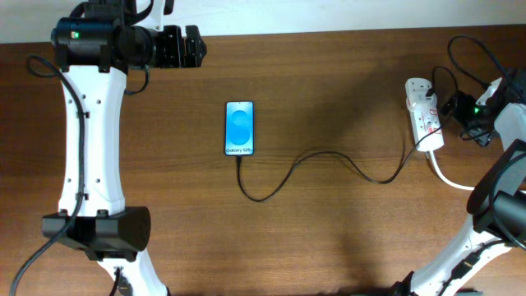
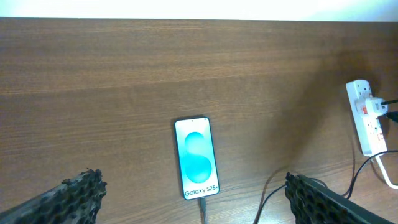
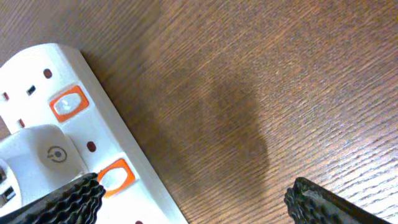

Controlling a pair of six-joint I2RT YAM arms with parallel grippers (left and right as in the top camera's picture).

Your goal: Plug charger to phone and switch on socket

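The phone (image 1: 239,127) lies flat in the middle of the table with a lit blue screen. It also shows in the left wrist view (image 2: 196,157). The thin black charger cable (image 1: 329,160) is plugged into the phone's near end and snakes right to a white adapter in the socket strip (image 1: 424,115). The strip shows in the left wrist view (image 2: 367,118) and close up in the right wrist view (image 3: 74,124) with orange-red switches. My left gripper (image 2: 193,199) is open, high at the far left, away from the phone. My right gripper (image 3: 193,199) is open, its left finger over a switch.
The strip's thick white cord (image 1: 448,177) curves off toward the right arm base. Black robot cables (image 1: 468,57) loop behind the strip at the far right. The left arm's base (image 1: 99,230) stands at the near left.
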